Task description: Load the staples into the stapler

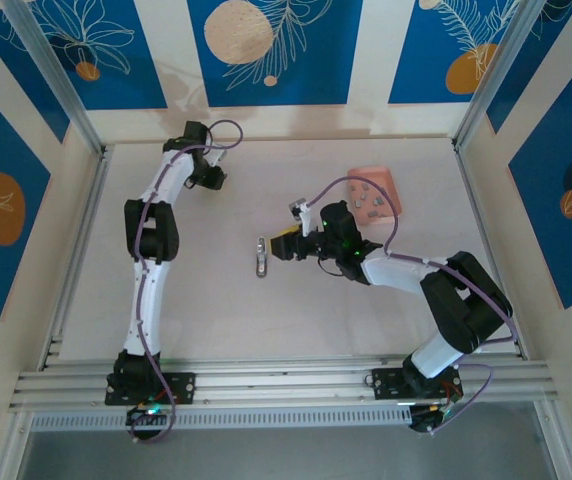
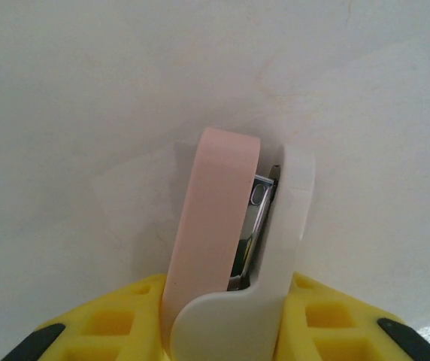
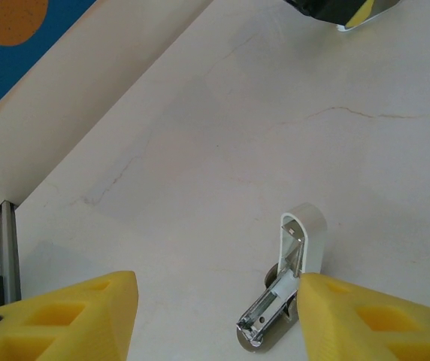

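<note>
The staples [image 1: 367,198] lay as small grey bits in the pink tray [image 1: 396,178], at the far right of the surface [image 1: 216,300]. In the top view they were too small to count surely.

The stapler [image 1: 261,256] lay near the middle of the surface, well apart from the tray. In the right wrist view it [image 3: 284,286] stood open. Its white cap was tipped up, and its metal channel lay flat and pointed toward the camera.

The right pincer [image 1: 284,245] sat just beside the stapler, on the tray's side of it. Its yellow fingers [image 3: 87,316] were wide apart with nothing between them [image 3: 219,301]. The stapler's near end was partly hidden behind the finger on that view's right.

The left pincer [image 1: 211,175] was at the far left of the surface, near the back wall and well apart from the stapler and the tray. In its wrist view the pincer [image 2: 226,323] was clamped on a pink-and-white piece [image 2: 219,226], with a yellow finger pressed against each side. The piece had a pink shell and a white shell with a shiny metal part between them. I could not tell for sure what the piece was.
</note>
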`<state>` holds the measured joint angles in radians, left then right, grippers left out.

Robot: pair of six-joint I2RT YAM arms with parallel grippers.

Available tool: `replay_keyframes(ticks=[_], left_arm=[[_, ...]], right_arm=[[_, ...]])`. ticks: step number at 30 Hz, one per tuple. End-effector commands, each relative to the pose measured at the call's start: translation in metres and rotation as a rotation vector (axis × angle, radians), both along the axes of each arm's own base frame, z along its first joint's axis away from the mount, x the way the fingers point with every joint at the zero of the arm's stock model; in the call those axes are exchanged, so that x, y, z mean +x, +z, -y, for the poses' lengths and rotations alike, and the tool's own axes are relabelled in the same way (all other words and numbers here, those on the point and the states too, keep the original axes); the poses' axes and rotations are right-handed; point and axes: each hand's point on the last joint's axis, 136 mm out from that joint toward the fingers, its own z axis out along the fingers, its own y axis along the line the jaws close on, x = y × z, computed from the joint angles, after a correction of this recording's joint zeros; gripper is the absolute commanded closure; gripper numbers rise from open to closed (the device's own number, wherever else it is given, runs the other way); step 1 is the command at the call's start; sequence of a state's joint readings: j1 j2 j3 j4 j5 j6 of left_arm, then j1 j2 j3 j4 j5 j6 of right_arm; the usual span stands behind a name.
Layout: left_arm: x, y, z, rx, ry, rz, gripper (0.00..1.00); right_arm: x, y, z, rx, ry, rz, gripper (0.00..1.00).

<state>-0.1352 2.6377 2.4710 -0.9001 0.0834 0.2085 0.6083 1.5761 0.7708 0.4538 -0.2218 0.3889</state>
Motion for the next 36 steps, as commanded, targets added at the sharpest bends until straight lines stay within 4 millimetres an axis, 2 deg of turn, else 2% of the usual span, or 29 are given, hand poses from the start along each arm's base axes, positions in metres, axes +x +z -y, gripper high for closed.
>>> replay_keyframes(ticks=[1, 5, 7, 8, 12, 18, 22, 25, 29, 36], left_arm=[[-0.012, 0.043, 0.006, -0.049, -0.016, 0.022, 0.78], [-0.036, 0.078, 0.015, -0.079, -0.051, 0.081, 0.79], [-0.056, 0.106, 0.023, -0.122, -0.077, 0.153, 0.8], [-0.067, 0.112, 0.027, -0.143, -0.086, 0.172, 0.8], [-0.117, 0.154, 0.061, -0.27, -0.196, 0.308, 0.81], [-0.203, 0.183, 0.113, -0.371, -0.459, 0.46, 0.84], [-0.257, 0.178, 0.139, -0.346, -0.649, 0.513, 0.84], [-0.281, 0.176, 0.15, -0.354, -0.715, 0.556, 0.84], [-0.301, 0.174, 0.159, -0.373, -0.744, 0.616, 0.84], [-0.316, 0.165, 0.167, -0.349, -0.768, 0.619, 0.84]], right_arm=[[-0.002, 0.015, 0.005, 0.039, -0.009, 0.014, 0.42], [-0.004, 0.025, 0.011, 0.059, -0.025, 0.022, 0.42], [-0.005, 0.033, 0.017, 0.078, -0.037, 0.022, 0.42], [-0.006, 0.034, 0.019, 0.082, -0.043, 0.017, 0.42], [-0.008, 0.044, 0.028, 0.117, -0.068, -0.01, 0.42], [-0.019, 0.065, 0.03, 0.175, -0.039, -0.048, 0.42], [-0.029, 0.077, 0.03, 0.205, -0.014, -0.059, 0.42], [-0.036, 0.076, 0.03, 0.225, -0.013, -0.091, 0.42], [-0.047, 0.066, 0.033, 0.262, -0.034, -0.16, 0.41], [-0.066, 0.069, 0.029, 0.285, 0.013, -0.206, 0.42]])
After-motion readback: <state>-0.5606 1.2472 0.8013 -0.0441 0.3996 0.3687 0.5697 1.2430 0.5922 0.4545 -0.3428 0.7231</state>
